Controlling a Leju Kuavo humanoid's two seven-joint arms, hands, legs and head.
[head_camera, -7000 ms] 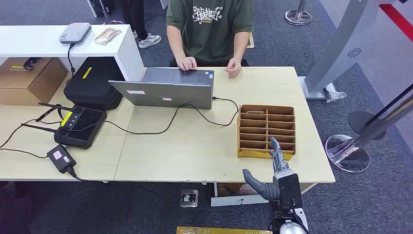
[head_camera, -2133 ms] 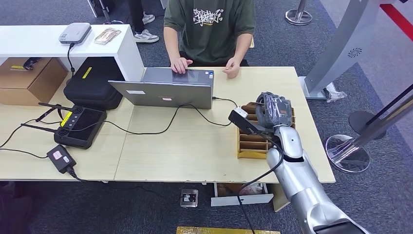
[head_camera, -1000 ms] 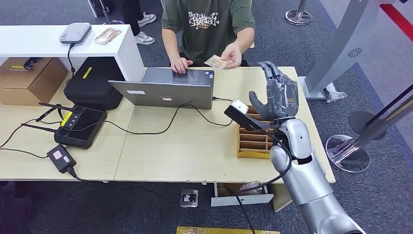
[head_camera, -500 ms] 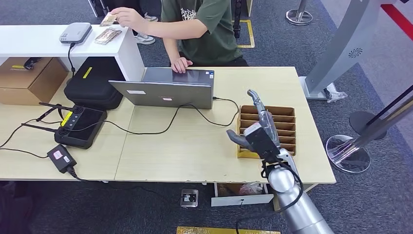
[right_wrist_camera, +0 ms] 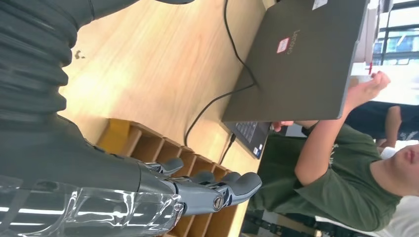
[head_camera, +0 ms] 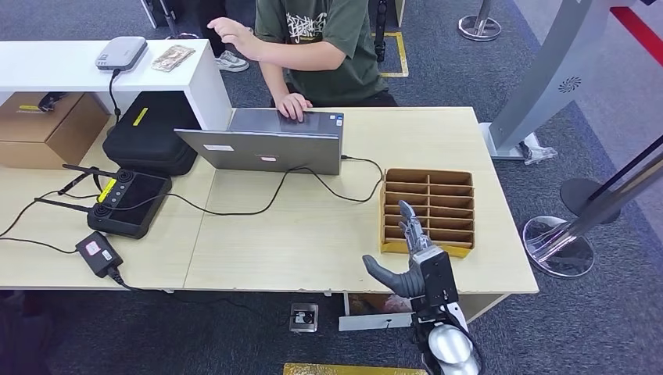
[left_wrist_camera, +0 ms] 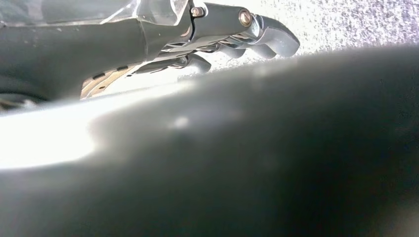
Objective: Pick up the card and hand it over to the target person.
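Right hand (head_camera: 418, 266) over the tabletop's near edge, just short of the cardboard divider tray (head_camera: 426, 172); fingers straight and apart, thumb splayed, nothing held. Left hand (left_wrist_camera: 232, 34) hanging over speckled floor, fingers side by side, slightly bent, nothing seen in them. Card (head_camera: 173, 56) flat on the white counter (head_camera: 47, 66), near its right edge, beside a grey device (head_camera: 121, 52). Person's hand (head_camera: 231, 30) raised just off that edge.

the laptop (right_wrist_camera: 301, 59) lid carries the word "lenovo" near its middle, readable in the right wrist view, beside a small pale sticker whose print is too small to read. the person's green t-shirt (head_camera: 328, 31) has a white graffiti-style graphic across the chest, its lettering not legible.
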